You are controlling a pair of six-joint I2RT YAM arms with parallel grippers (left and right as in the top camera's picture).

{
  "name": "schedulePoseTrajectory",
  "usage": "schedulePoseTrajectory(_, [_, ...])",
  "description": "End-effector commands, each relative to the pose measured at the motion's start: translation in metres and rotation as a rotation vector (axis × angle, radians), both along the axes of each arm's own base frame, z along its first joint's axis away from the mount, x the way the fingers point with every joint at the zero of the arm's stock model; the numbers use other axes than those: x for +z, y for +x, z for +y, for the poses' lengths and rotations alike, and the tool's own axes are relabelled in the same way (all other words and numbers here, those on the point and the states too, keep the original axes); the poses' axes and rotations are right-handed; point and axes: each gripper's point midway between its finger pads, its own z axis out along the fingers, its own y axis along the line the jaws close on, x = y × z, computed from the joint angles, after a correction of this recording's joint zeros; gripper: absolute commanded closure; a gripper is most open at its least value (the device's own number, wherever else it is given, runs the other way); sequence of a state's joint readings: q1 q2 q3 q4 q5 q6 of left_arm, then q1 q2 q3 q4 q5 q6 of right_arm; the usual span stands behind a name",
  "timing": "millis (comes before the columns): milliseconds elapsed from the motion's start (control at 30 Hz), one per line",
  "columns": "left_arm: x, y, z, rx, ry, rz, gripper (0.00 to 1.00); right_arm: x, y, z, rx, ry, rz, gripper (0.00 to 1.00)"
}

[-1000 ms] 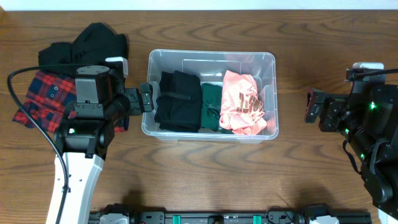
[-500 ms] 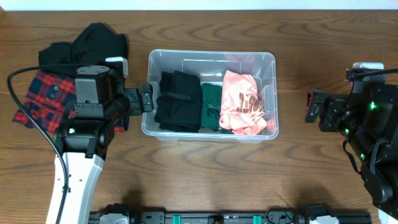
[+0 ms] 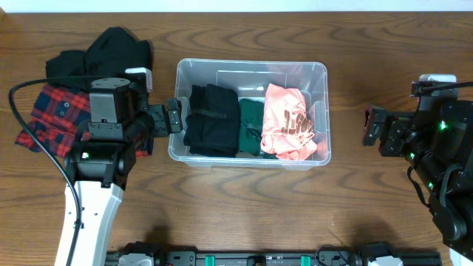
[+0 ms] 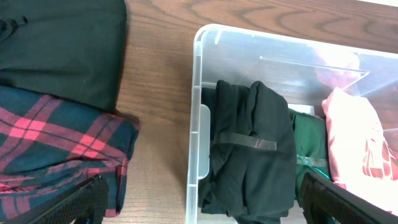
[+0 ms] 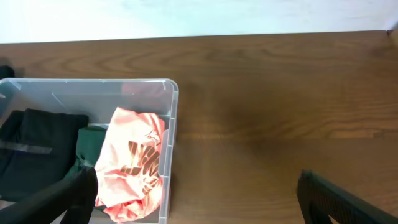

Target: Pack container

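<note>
The clear plastic container [image 3: 251, 63] stands at the table's middle. It holds a folded black garment [image 3: 212, 118], a green garment [image 3: 250, 127] and a pink printed garment [image 3: 290, 122]. My left gripper [image 3: 172, 117] is open and empty at the container's left wall. In the left wrist view its fingers [image 4: 205, 211] straddle that wall [image 4: 194, 112], with the black garment [image 4: 249, 149] just inside. My right gripper [image 3: 371, 126] is open and empty above bare table, right of the container. The right wrist view [image 5: 199, 211] shows the container's right end [image 5: 171, 112] and the pink garment [image 5: 134, 162].
A red plaid shirt [image 3: 43, 118] and a black garment [image 3: 103, 53] lie on the table left of the container, partly under the left arm. Both also show in the left wrist view, the plaid shirt [image 4: 56, 149] and the black garment [image 4: 62, 43].
</note>
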State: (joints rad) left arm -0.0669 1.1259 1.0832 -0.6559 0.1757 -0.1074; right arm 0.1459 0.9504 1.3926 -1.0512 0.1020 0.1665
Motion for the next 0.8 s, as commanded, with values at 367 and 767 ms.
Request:
schedulePoseTrajectory(367, [0.0034,0.0007,0.0035,0.007,0.014,-0.006,0.02,0.0029,-0.0004,-0.0032,-0.003,-0.017,-0.008,0.01])
schedulePoseTrajectory(767, [0.0000,-0.0023,0.0037,0.007,0.015,0.012,0.02,0.0029,-0.0004,-0.0032,-0.003,-0.017,-0.008,0.01])
